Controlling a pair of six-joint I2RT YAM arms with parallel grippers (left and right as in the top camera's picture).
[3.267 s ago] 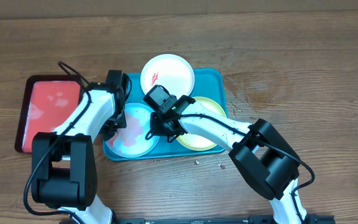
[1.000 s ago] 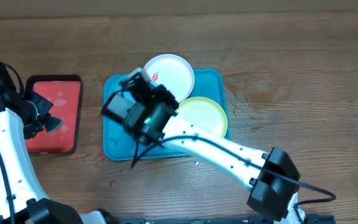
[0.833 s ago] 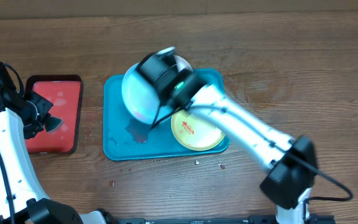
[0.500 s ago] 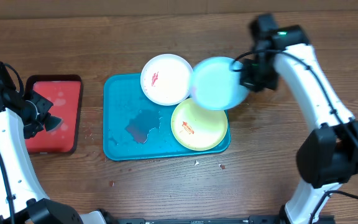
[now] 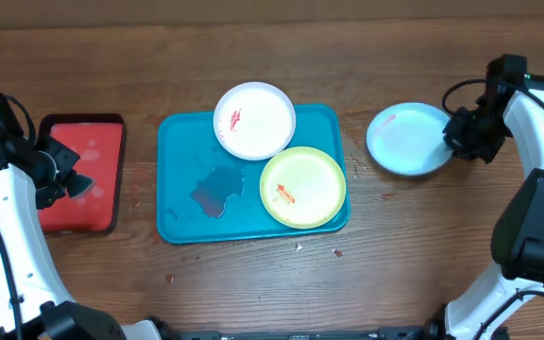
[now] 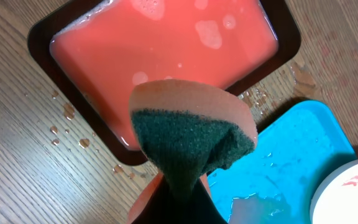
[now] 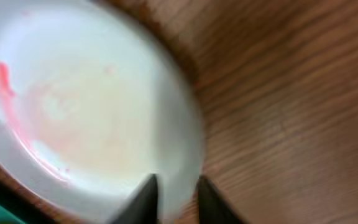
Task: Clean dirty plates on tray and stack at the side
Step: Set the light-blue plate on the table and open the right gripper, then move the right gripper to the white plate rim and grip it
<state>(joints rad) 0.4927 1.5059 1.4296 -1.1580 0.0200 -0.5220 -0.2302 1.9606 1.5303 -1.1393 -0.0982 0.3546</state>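
Observation:
The pale blue plate (image 5: pixel 406 140) lies on the wood to the right of the teal tray (image 5: pixel 182 151), with a faint red smear near its rim. My right gripper (image 5: pixel 457 138) is at the plate's right edge; in the right wrist view its fingers (image 7: pixel 176 194) straddle the blurred rim of the plate (image 7: pixel 86 106). The white plate (image 5: pixel 254 120) and the yellow-green plate (image 5: pixel 302 187), both red-smeared, sit on the tray. My left gripper (image 5: pixel 64 179) is shut on an orange and green sponge (image 6: pixel 191 130) above the red tray's right side.
The red tray (image 5: pixel 76 119) with a dark rim stands at the left and holds pinkish soapy liquid (image 6: pixel 166 50). A wet reddish puddle (image 5: pixel 217 189) lies on the teal tray's left half. Water drops and crumbs dot the wood.
My right arm lifted the pale blue plate off the tray, swung it right and brought it down onto the table beside the tray. My left arm moved from that plate to over the red tray with the sponge.

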